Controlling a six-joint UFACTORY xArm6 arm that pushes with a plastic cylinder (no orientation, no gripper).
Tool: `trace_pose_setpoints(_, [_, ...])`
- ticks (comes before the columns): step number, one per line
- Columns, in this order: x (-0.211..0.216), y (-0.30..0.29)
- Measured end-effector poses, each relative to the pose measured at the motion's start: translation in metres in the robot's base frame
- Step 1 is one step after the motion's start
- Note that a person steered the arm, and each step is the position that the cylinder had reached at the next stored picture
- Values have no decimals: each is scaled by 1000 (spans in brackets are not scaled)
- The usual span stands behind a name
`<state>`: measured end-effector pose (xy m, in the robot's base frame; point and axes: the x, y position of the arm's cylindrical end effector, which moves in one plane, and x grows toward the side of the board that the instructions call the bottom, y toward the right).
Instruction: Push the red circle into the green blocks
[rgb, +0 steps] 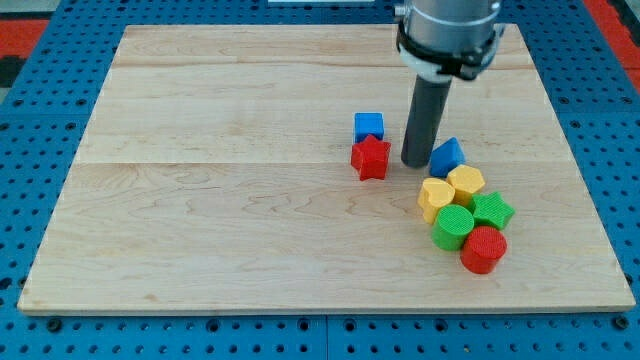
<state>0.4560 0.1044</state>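
My tip (416, 163) sits on the wooden board (200, 200), a bare rod with no jaws to spread or press, holding nothing. Just to the view's left: red star block (371, 158), with a blue cube (369, 126) touching it above. Just to the view's right: blue wedge-like block (447, 156). Below that, a tight cluster: yellow heart (434, 196), yellow hexagon (466, 182), green circle (453, 226), green star (492, 210). Red circle (484, 249) lies at the cluster's bottom, touching both green blocks, well below the tip.
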Motion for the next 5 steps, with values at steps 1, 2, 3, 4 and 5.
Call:
trace_pose_setpoints(1, [49,-10])
trace_pose_setpoints(2, [90,-37])
trace_pose_setpoints(3, [102,-53])
trace_pose_setpoints(4, [130,-19])
trace_pose_setpoints(5, [157,8])
